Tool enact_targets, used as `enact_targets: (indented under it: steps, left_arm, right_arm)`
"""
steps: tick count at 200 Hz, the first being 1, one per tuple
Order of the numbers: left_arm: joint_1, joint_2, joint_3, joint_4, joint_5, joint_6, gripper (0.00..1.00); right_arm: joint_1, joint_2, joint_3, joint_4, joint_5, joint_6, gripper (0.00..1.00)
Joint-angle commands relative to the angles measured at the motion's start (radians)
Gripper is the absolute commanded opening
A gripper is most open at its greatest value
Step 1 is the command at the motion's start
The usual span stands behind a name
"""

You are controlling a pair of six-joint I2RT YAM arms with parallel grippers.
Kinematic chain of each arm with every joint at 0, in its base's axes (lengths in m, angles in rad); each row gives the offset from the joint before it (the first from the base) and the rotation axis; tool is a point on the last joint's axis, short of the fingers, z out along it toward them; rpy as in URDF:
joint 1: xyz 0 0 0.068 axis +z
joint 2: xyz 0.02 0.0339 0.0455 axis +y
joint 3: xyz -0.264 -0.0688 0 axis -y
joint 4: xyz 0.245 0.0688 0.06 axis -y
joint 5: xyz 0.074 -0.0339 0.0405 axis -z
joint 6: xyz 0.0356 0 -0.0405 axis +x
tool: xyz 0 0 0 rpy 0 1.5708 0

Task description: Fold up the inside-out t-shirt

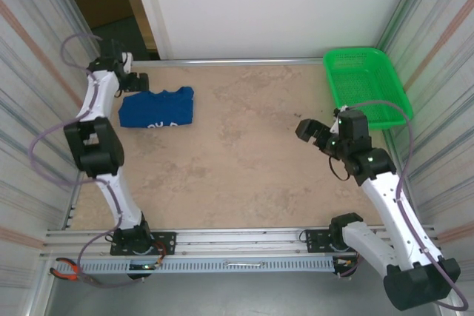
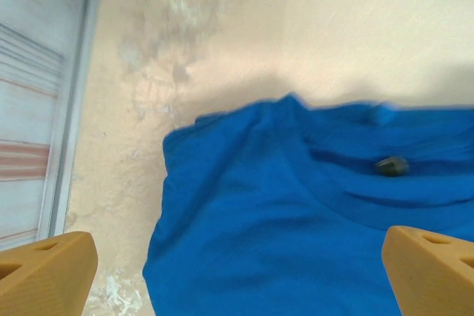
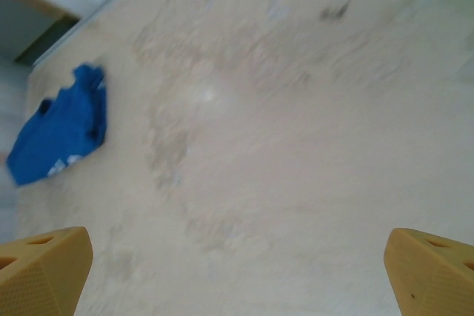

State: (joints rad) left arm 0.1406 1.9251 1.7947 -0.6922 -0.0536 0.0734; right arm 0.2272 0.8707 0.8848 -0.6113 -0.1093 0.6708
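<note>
- While its fold looks all but finished, the royal-blue cotton short-sleeved t-shirt lies as a compact, roughly rectangular bundle just beneath the left gripper. Its collar and one corner fill the space between and ahead of the tan fingertips. A strip of white print shows along one edge.
- On that left side the fingers are spread wide, the right one over the cloth, pinching nothing. Whether they brush the fabric cannot be told.
- Across the table, the right gripper hangs with its fingers equally wide apart and empty. The shirt is well apart from it, far ahead and to the left of its fingertips.
- Step in hand, by the look of it: the withdrawal from a completed fold. The left fingers are already open and hold none of the bundle. A last squaring of the loose corner may still be wanted.
- A pale tan, mottled tabletop runs bare between the two sets of fingers. A green plastic mesh basket sits near the right gripper, on the side away from the shirt.
- Corrugated metal walls close in both flanks, a white panel stands beyond the fingers at the back, and a slotted aluminium rail carries the arm bases.
</note>
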Motion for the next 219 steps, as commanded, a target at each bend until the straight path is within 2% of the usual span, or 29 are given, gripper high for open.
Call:
enact_targets:
  steps: [1, 16, 27, 43, 68, 89, 107, 131, 144, 150, 159, 170, 183, 189, 193, 200, 204, 214, 219]
  left_arm:
    - [-0.032, -0.263, -0.157, 0.170, 0.102, -0.123, 0.99]
    - [-0.108, -0.425, -0.329, 0.268, 0.062, -0.104, 0.99]
    - [-0.180, -0.541, -0.446, 0.338, -0.005, -0.089, 0.99]
    - [-0.240, -0.713, -0.678, 0.502, -0.052, -0.082, 0.99]
    - [-0.249, -0.935, -1.087, 0.810, -0.092, -0.137, 0.99]
    - [-0.260, -1.021, -1.330, 0.977, -0.178, -0.143, 0.99]
    - [-0.259, -0.968, -1.431, 1.093, -0.233, -0.110, 0.99]
    - [-0.258, -0.770, -1.490, 1.321, -0.254, -0.095, 0.99]
    - [-0.254, -0.648, -1.504, 1.484, -0.228, -0.056, 0.99]
    - [-0.267, -0.620, -1.472, 1.456, -0.222, -0.019, 0.99]
    - [-0.255, -0.586, -1.443, 1.468, -0.151, 0.021, 0.99]
    - [-0.226, -0.525, -1.425, 1.477, -0.104, 0.004, 0.99]
    - [-0.196, -0.434, -1.484, 1.652, -0.037, -0.013, 0.99]
    - [-0.197, -0.390, -1.494, 1.749, -0.055, 0.005, 0.99]
    - [-0.197, -0.387, -1.487, 1.737, -0.049, 0.005, 0.99]
    - [-0.195, -0.422, -1.453, 1.601, -0.018, -0.005, 0.99]
    - [-0.187, -0.435, -1.432, 1.532, 0.011, -0.004, 0.99]
    - [-0.181, -0.396, -1.404, 1.555, 0.041, 0.012, 0.99]
    - [-0.169, -0.392, -1.386, 1.518, 0.060, 0.005, 0.99]
  right_arm:
    - [-0.035, 0.021, 0.041, -0.021, 0.221, -0.090, 0.99]
    - [-0.056, 0.013, -0.001, 0.066, 0.350, -0.125, 0.99]
    - [-0.065, -0.010, -0.073, 0.189, 0.451, -0.168, 0.99]
    - [-0.084, -0.030, -0.193, 0.396, 0.568, -0.248, 0.99]
    - [-0.168, 0.036, -0.264, 0.517, 0.614, -0.335, 0.99]
    - [-0.201, 0.140, -0.322, 0.631, 0.632, -0.404, 0.99]
    - [-0.212, 0.230, -0.386, 0.787, 0.642, -0.460, 0.99]
    - [-0.222, 0.313, -0.454, 0.987, 0.566, -0.486, 0.99]
    - [-0.223, 0.368, -0.481, 1.089, 0.512, -0.518, 0.99]
    - [-0.226, 0.391, -0.498, 1.146, 0.489, -0.528, 0.99]
    - [-0.229, 0.422, -0.535, 1.261, 0.447, -0.531, 0.99]
    - [-0.233, 0.465, -0.565, 1.386, 0.402, -0.533, 0.99]
    - [-0.250, 0.531, -0.573, 1.456, 0.299, -0.529, 0.99]
    - [-0.251, 0.587, -0.589, 1.535, 0.273, -0.540, 0.99]
    - [-0.253, 0.632, -0.599, 1.595, 0.251, -0.548, 0.99]
    - [-0.253, 0.703, -0.607, 1.719, 0.235, -0.566, 0.99]
    - [-0.256, 0.705, -0.596, 1.716, 0.214, -0.566, 0.99]
    - [-0.273, 0.644, -0.513, 1.440, 0.137, -0.566, 0.99]
    - [-0.278, 0.669, -0.496, 1.440, 0.120, -0.568, 0.99]
